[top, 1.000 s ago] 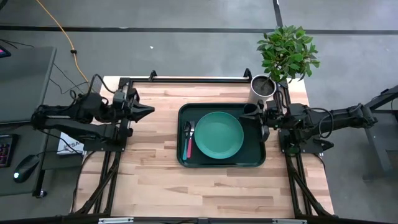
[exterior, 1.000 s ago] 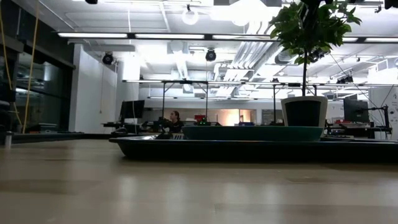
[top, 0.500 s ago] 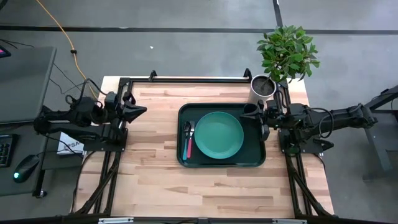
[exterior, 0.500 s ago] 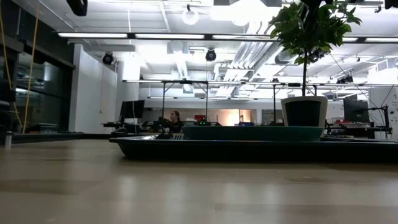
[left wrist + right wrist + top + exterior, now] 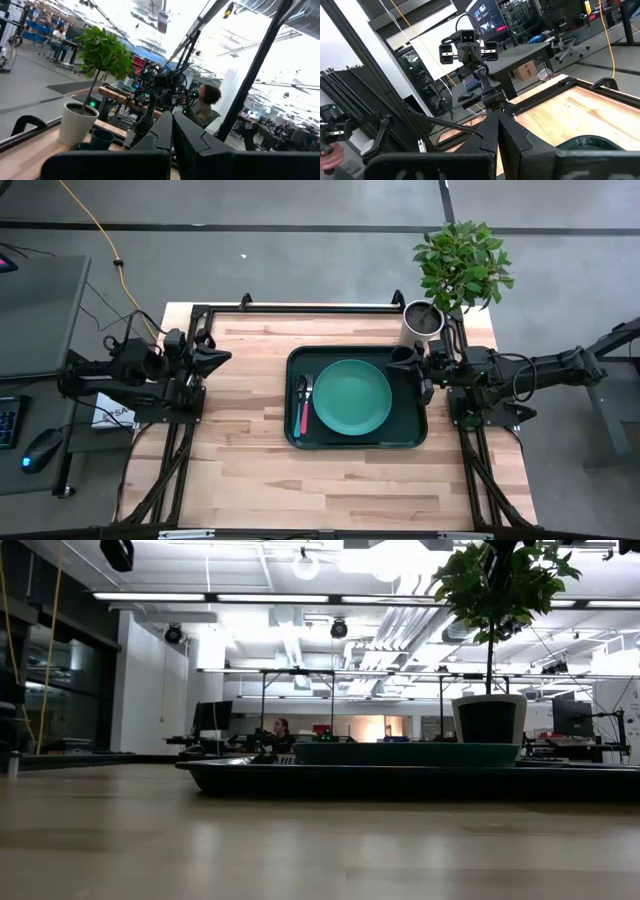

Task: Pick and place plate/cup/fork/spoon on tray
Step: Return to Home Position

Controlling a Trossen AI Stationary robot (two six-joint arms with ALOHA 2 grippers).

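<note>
The dark green tray [image 5: 296,438] lies mid-table. On it rest the teal plate [image 5: 351,396], the pink-handled fork [image 5: 304,420] and the teal-handled spoon [image 5: 299,390] to the plate's left, and the black cup [image 5: 402,357], which stands in the tray's far right corner. My left gripper [image 5: 226,357] is shut and empty, raised near the table's left edge; its shut fingers [image 5: 172,127] point toward the tray. My right gripper [image 5: 423,372] is shut and empty above the tray's right rim, beside the cup; its wrist view shows the fingers [image 5: 497,125] closed.
A white pot [image 5: 423,320] with a leafy plant [image 5: 462,260] stands at the far right corner, just behind the cup. The low view shows the tray [image 5: 400,778] and the plate [image 5: 405,753] edge-on. Bare wood [image 5: 330,490] lies near the front.
My left gripper has drawn back toward the table's left edge, staying shut and empty. The right arm and the things on the tray have kept still.
</note>
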